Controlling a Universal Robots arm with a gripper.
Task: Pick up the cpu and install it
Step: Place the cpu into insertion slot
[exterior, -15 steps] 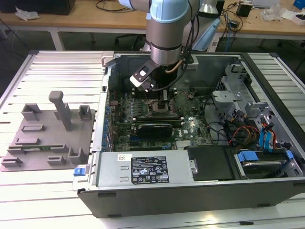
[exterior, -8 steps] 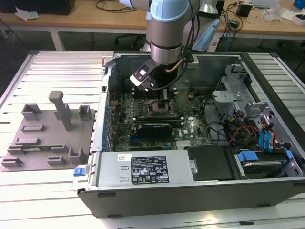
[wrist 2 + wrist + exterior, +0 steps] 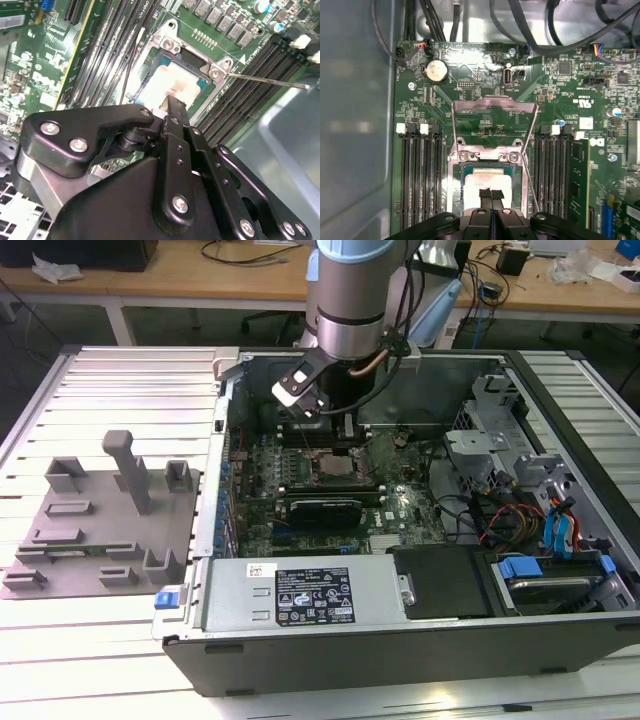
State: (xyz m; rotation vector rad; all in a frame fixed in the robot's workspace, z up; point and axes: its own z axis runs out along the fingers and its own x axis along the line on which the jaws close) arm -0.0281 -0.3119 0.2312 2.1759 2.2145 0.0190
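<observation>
The cpu (image 3: 485, 177) (image 3: 167, 85), a pale silver square, lies flat inside the open socket on the green motherboard (image 3: 300, 475). In both wrist views my gripper (image 3: 491, 194) (image 3: 175, 106) stands right over the chip's near edge with its two black fingertips pressed together. Whether they touch the chip I cannot tell. In the exterior view the gripper (image 3: 346, 430) hangs inside the computer case (image 3: 400, 640), just above the socket (image 3: 335, 468).
The socket's metal load plate (image 3: 492, 120) is folded back and its thin lever (image 3: 265, 80) sticks out to one side. Black memory slots (image 3: 420, 175) flank the socket. A black expansion card (image 3: 320, 510) lies below it. A grey fixture plate (image 3: 100, 520) sits at the exterior view's left.
</observation>
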